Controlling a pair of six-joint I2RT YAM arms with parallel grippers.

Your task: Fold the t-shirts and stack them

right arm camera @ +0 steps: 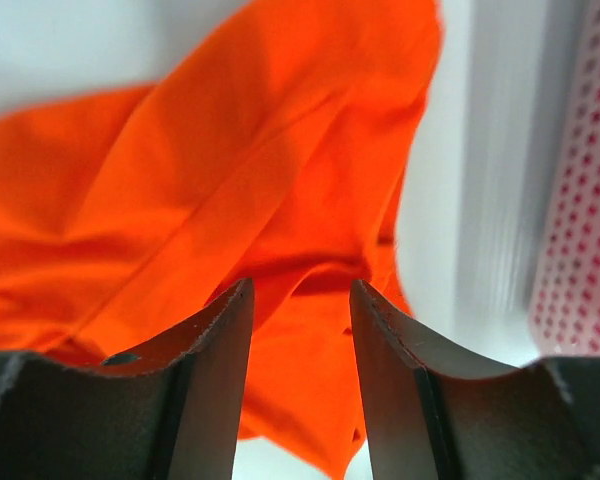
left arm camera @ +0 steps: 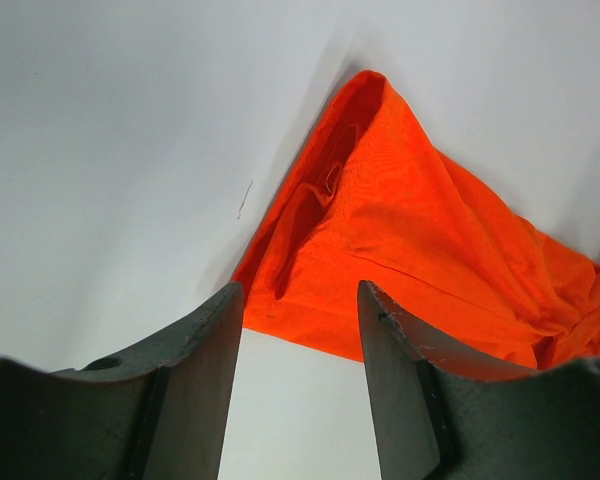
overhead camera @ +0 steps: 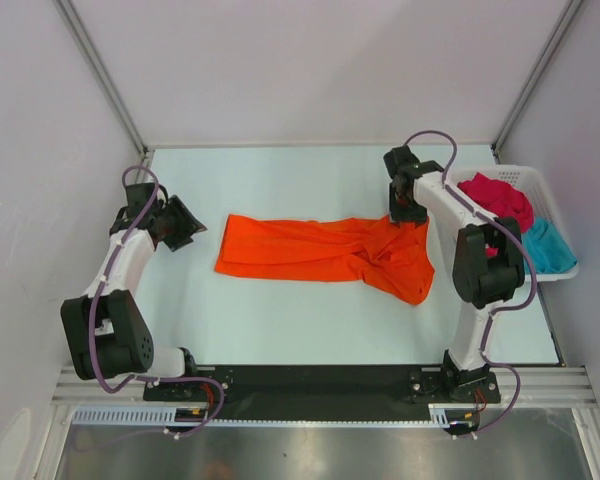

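Orange t-shirt (overhead camera: pixel 320 255) runs left-to-right across the surface (overhead camera: pixel 280 330): right fingers (right arm camera: pixel 205 390) hang over its bunched end, left fingers (left arm camera: pixel 195 390) just off the other, both spread, seemingly gripping nothing.

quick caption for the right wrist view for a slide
Open right hand over the rumpled orange t-shirt, lattice basket at the frame's edge.

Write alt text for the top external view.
A bright orange cloth t-shirt lies rumpled on the table between two arms, the open right hand over its right end, the open left hand off its left end. A white plastic lattice basket at right holds a crimson t-shirt and a teal t-shirt.
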